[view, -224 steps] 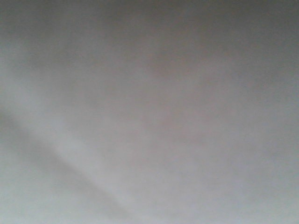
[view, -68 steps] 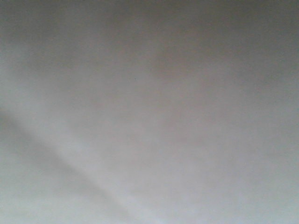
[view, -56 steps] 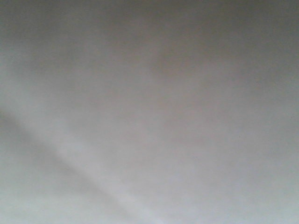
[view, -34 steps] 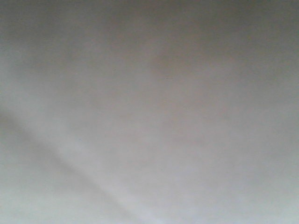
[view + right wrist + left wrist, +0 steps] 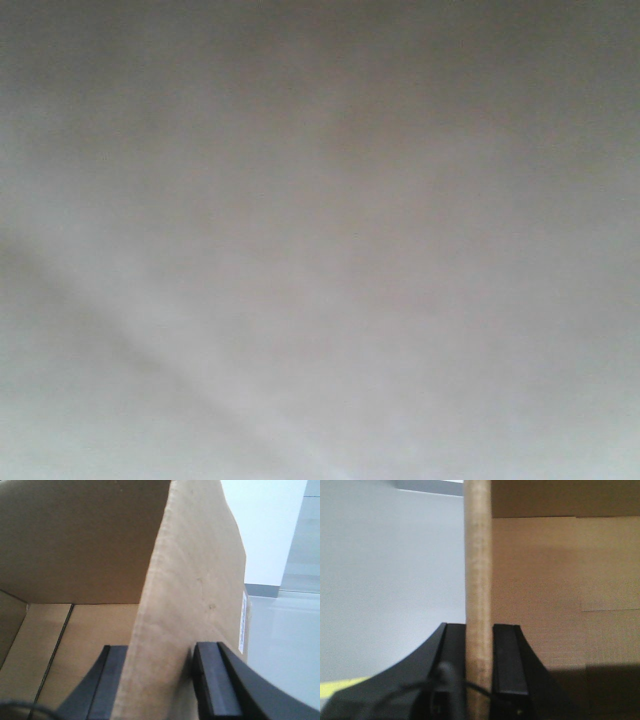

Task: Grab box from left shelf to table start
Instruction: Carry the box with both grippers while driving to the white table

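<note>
A large brown corrugated cardboard box (image 5: 545, 595) fills most of both wrist views, with its bare inside showing. I hold it by two walls. My left claw (image 5: 479, 630) is clamped on the upper edge of one wall, with one black finger (image 5: 452, 647) outside at 9 o'clock of that edge and the other inside at 3 o'clock. My right claw (image 5: 162, 652) is clamped the same way on another wall, which rises towards 12 o'clock between its fingers and leans a little.

What I can see of the inside is empty, so I judge the box light. The board is stiff and matt, so it is unlikely to slip, but a single wall could bend or crease under a pinch. The top edges, one on each side, seem the best hold, with both arms kept level.

The left wrist view shows the wall edge-on. The right wrist view shows the inner floor with its flap seam at 8 o'clock. It also shows a thin white label strip (image 5: 243, 622) on the outer face at 3 o'clock. The front view is only a grey blur, so I cannot tell whether the box sits on the shelf or hangs free.
</note>
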`<state>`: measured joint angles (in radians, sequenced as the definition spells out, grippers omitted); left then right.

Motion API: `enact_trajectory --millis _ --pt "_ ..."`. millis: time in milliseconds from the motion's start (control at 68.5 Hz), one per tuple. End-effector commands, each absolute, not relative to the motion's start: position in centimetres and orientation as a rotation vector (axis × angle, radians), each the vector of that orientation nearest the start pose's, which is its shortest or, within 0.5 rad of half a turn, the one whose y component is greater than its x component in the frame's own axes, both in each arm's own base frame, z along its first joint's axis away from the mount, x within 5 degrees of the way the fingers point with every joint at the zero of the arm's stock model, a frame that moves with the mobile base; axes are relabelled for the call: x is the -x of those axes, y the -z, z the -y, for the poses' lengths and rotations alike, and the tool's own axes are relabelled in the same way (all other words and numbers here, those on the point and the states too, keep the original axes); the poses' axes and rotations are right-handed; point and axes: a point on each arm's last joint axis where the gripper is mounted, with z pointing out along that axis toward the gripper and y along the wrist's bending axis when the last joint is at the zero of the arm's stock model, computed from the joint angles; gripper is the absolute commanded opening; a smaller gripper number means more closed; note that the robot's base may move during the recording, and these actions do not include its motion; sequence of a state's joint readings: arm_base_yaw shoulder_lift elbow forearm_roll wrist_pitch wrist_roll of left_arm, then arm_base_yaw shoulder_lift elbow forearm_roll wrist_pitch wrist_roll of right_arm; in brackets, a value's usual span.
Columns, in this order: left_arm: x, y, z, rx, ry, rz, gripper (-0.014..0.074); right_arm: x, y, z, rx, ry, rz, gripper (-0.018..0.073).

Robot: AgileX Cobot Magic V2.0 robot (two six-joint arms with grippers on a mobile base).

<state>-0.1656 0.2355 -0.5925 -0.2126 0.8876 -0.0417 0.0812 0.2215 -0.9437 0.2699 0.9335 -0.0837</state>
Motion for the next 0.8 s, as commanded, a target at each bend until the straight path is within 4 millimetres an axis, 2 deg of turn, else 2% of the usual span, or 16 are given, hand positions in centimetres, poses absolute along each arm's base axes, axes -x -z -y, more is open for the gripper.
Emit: enact_trajectory --millis 0,788 --pt "-3.19 -30.84 1.43 -0.126 0.262 -2.112 -0.0092 2.66 -42.63 -1.43 0.14 -0.266 -1.547 0.0057" --pt "-3.16 -30.85 1.42 -0.126 0.262 -2.11 -0.0092 2.57 -42.64 -1.44 0.14 -0.266 -1.55 0.0057"
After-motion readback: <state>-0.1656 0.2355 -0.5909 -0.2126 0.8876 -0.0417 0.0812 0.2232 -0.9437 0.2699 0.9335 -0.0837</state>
